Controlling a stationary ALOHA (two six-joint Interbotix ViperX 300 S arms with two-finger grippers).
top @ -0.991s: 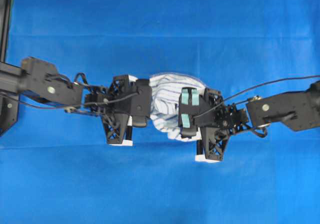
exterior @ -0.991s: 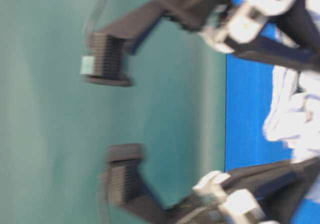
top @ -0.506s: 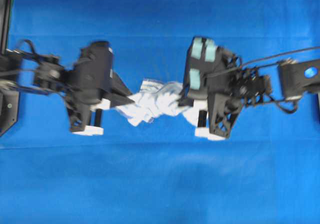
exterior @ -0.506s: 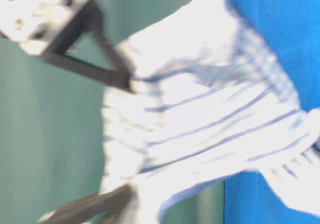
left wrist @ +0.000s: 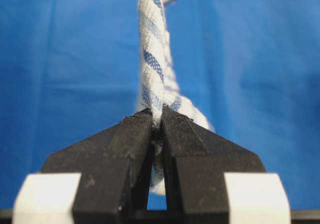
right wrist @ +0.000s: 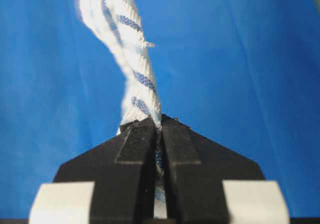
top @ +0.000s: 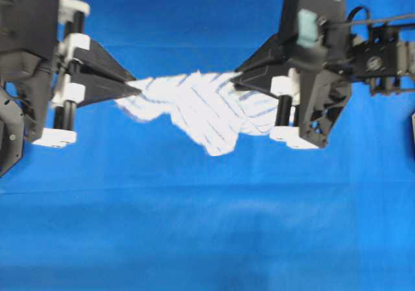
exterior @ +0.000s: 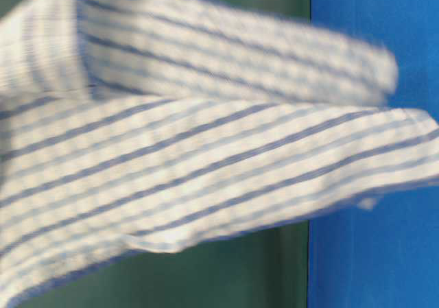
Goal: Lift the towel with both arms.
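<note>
A plain blue tablecloth (top: 207, 239) fills the overhead view from edge to edge, with faint horizontal creases across the middle and upper part. In the table-level view, a dark green wall (exterior: 226, 270) occupies the lower middle, meeting the blue cloth along a straight vertical edge at right.

The towel (top: 201, 106) hangs between left hand (top: 133, 89) and right hand (top: 238, 80).

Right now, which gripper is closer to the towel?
Neither: the left gripper is shut on one end of the towel, the right gripper on the other.
</note>
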